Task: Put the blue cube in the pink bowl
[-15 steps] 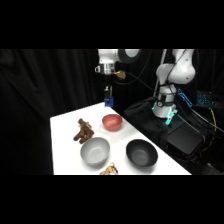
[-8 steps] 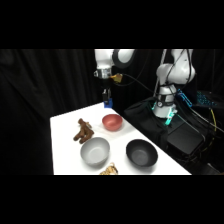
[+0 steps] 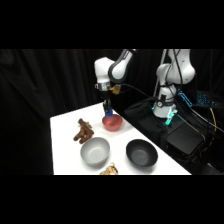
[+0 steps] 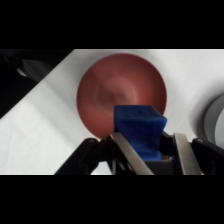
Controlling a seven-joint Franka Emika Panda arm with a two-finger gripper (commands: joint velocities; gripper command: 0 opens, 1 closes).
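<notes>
Three bowls are seen on the table. The pink bowl is empty in the wrist view, its inside bare. Nearer the camera than the pink bowl stand a grey bowl and a black bowl; nothing can be made out inside either. A brown toy lies left of the pink bowl, beside the grey one.

The cube is held clamped between the fingers of the gripper, which are closed against its sides. It is carried in the air just above the pink bowl's rim, at the far edge in the side view.

Compared with half a second ago, the gripper has been lowered and brought closer to the pink bowl. The bowls and toy have not been moved.
</notes>
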